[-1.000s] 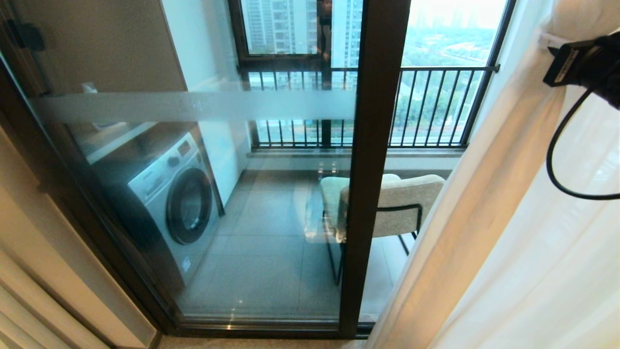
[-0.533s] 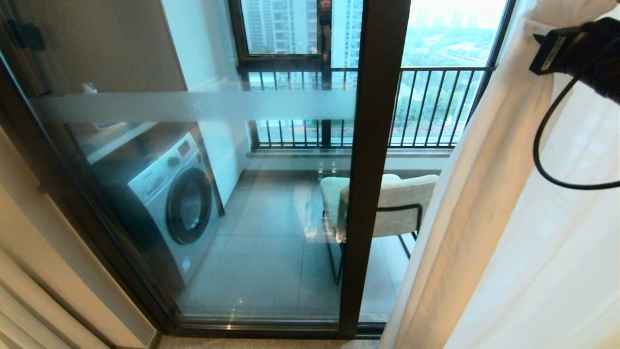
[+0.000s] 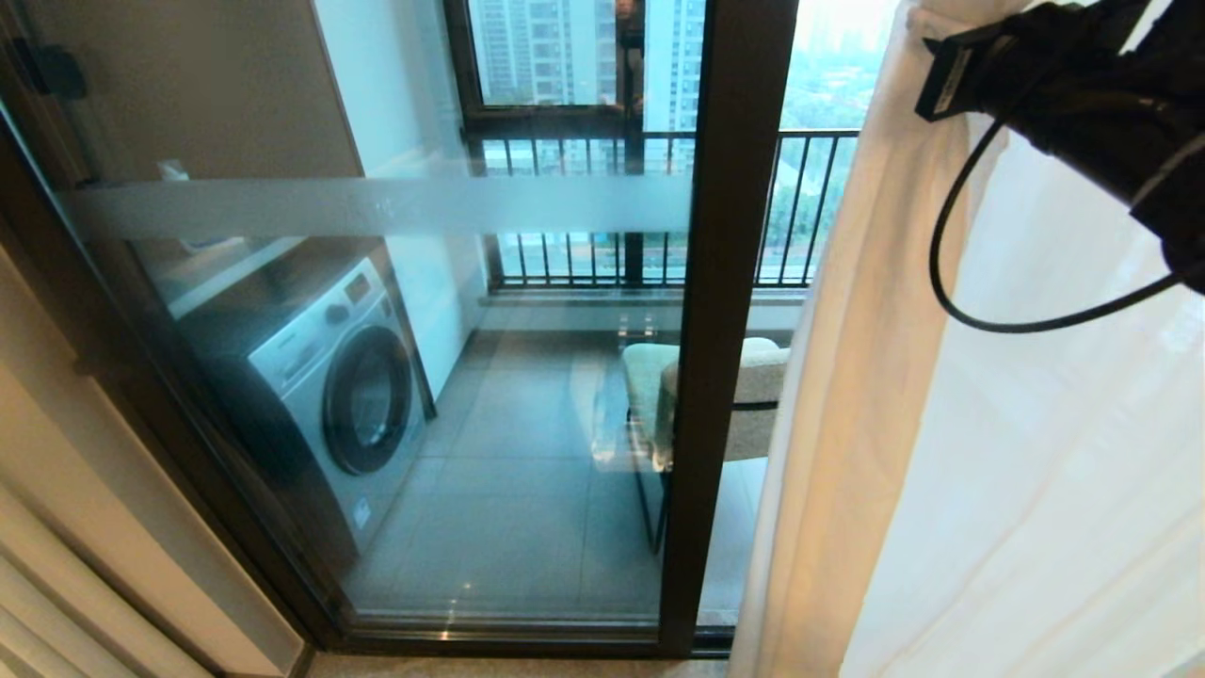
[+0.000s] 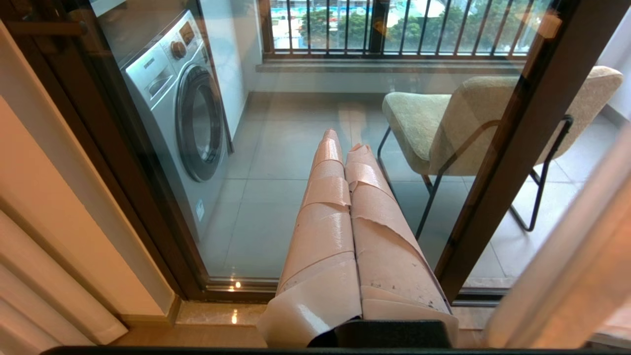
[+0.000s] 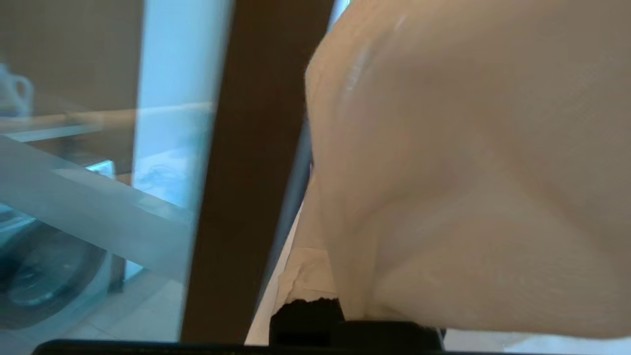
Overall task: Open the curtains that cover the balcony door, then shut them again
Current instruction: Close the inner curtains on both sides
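Left gripper [image 4: 345, 148] parked facing balcony door [image 3: 725, 311], fingers together on nothing. One washer [image 3: 329, 395], one chair [image 3: 753, 395] behind the glass. Right gripper [image 5: 315, 276] fingers clamped on curtains [image 3: 941, 424] high at the leading edge. Soft, light, slippery; likely best bunching several pleats. Two layers: drape, sheer.
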Robot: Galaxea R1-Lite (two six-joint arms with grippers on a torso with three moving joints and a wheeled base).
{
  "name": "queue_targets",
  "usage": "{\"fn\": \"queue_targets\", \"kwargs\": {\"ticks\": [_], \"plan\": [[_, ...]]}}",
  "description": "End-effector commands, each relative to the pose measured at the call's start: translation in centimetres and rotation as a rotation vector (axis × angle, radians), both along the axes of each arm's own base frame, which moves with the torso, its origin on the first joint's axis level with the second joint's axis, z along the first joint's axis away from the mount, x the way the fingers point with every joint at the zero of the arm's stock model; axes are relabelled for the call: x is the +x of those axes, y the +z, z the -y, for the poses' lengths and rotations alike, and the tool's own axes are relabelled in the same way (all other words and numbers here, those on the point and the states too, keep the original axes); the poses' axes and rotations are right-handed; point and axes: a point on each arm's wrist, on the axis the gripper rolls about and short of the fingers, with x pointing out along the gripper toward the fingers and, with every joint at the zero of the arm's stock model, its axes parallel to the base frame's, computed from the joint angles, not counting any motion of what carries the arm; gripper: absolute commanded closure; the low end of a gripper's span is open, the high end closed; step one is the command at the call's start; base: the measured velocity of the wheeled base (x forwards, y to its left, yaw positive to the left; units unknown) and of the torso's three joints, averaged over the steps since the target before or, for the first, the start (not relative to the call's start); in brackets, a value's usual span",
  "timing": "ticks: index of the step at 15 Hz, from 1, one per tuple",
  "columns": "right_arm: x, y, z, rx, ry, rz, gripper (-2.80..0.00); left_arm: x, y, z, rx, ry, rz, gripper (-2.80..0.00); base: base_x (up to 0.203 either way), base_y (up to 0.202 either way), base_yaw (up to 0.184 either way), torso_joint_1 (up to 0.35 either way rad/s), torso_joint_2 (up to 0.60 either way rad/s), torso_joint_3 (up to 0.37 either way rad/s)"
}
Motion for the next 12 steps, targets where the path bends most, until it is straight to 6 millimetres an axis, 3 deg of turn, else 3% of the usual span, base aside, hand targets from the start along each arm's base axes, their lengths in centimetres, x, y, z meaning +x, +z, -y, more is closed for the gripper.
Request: {"fn": "queue_targets", "kwargs": {"ticks": [1, 8, 12], "plan": [[2.3, -1.5, -3.5, -0.027, 0.067, -0.016, 0.00, 0.0, 0.0, 0.0, 0.000, 0.000, 0.000, 0.00, 0.000, 0.000, 0.000, 0.000, 0.00, 0.000], [4.6, -5.1, -12.7, -0.096, 0.228, -0.035, 0.00, 0.0, 0.0, 0.0, 0.000, 0.000, 0.000, 0.00, 0.000, 0.000, 0.000, 0.000, 0.00, 0.000], [5.3, -6.2, -16.1, -0.097, 0.285, -0.029, 0.00, 0.0, 0.0, 0.0, -0.001, 0.000, 0.000, 0.00, 0.000, 0.000, 0.000, 0.000, 0.00, 0.000]]}}
